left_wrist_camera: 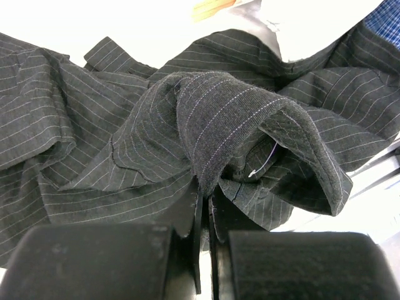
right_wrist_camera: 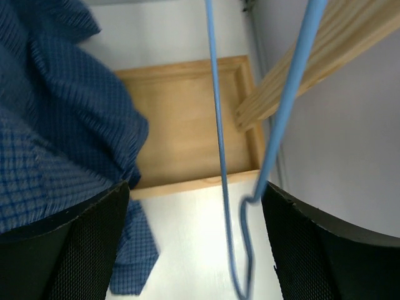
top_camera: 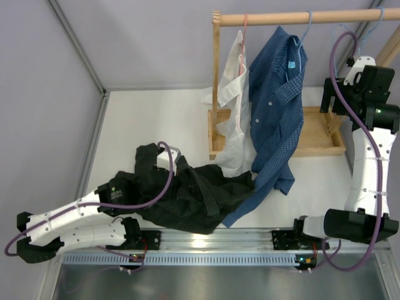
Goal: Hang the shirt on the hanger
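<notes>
The black shirt (top_camera: 187,197) lies crumpled on the white table, near the left arm. My left gripper (top_camera: 167,161) sits on its upper left part. In the left wrist view the gripper (left_wrist_camera: 206,209) is shut on a raised fold of the shirt (left_wrist_camera: 225,119), near the collar. The light-blue hanger (top_camera: 379,15) hangs from the right end of the wooden rod. My right gripper (top_camera: 330,100) is raised beside it. In the right wrist view the gripper (right_wrist_camera: 197,250) is open, and the thin wires of the hanger (right_wrist_camera: 216,125) pass between the fingers, closer to the right one, ungripped.
A wooden rack with a rod (top_camera: 300,17) and tray base (top_camera: 315,134) stands at the back right. On it hang a blue checked shirt (top_camera: 278,106) and a white shirt (top_camera: 234,94) on a pink hanger (top_camera: 245,25). A metal rail (top_camera: 212,240) runs along the near edge.
</notes>
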Controlling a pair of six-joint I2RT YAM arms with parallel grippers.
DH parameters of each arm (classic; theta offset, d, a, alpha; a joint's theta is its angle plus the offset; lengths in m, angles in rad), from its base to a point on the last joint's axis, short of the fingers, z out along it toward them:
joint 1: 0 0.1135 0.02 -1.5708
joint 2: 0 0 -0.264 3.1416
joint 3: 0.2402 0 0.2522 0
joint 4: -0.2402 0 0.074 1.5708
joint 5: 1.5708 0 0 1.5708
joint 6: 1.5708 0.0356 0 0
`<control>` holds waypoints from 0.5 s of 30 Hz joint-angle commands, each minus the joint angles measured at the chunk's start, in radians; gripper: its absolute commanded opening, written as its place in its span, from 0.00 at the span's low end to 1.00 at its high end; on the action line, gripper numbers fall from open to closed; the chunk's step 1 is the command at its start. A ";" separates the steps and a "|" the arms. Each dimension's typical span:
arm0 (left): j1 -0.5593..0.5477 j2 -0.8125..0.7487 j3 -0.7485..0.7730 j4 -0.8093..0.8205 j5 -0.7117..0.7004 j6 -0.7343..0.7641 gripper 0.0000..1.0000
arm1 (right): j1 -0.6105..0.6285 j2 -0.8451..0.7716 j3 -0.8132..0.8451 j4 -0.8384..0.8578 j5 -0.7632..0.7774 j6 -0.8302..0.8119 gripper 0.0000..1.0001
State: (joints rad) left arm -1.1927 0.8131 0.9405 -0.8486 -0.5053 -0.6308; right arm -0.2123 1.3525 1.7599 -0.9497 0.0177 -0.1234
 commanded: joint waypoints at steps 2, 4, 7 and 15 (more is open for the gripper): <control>-0.001 -0.031 -0.032 -0.012 -0.001 0.029 0.00 | -0.006 -0.125 -0.065 0.086 -0.202 -0.027 0.81; -0.001 -0.044 -0.046 -0.006 -0.009 0.023 0.00 | -0.006 -0.133 -0.037 0.081 -0.231 -0.022 0.75; -0.001 -0.071 -0.072 0.008 -0.028 0.023 0.00 | -0.004 -0.112 -0.016 0.083 -0.239 -0.009 0.74; -0.001 -0.132 -0.086 0.016 -0.071 0.034 0.00 | -0.004 -0.067 -0.046 0.117 -0.069 0.044 0.51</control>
State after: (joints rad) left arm -1.1931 0.7036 0.8616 -0.8497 -0.5335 -0.6167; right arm -0.2123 1.2758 1.7092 -0.9047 -0.1127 -0.1131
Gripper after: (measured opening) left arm 0.027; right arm 0.532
